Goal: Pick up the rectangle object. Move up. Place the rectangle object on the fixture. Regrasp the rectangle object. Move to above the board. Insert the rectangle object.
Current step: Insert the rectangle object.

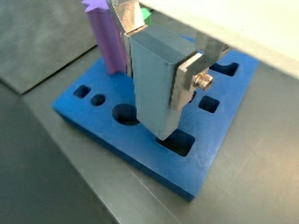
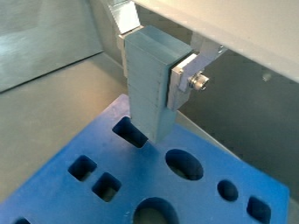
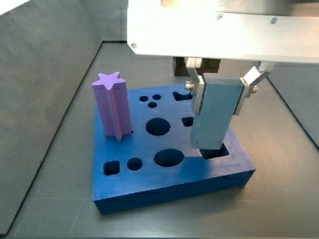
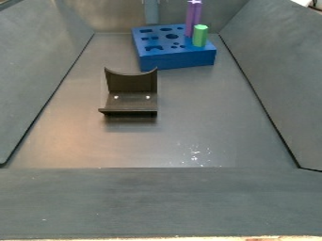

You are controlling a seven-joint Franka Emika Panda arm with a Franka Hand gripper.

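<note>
Our claw [image 3: 222,82] pinches the stiff, smooth rectangle object [image 3: 212,119] near its top, lowering it into the board's [image 3: 174,182] corner slot.

- The hand [image 1: 163,74] hangs over the board [image 1: 111,127], and a silver finger plate [image 1: 187,83] lies flat against one side of the rectangle object [image 1: 155,83].
- The rectangle object stands upright, with its lower end at the mouth of a rectangular hole [image 1: 177,143] near the board's edge.
- A purple post [image 1: 107,42] stands upright in the board, across the board from the bar.
- Round and square cut-outs show in the blue surface.
- The board rests on a dark grey floor [image 1: 47,175].
</note>
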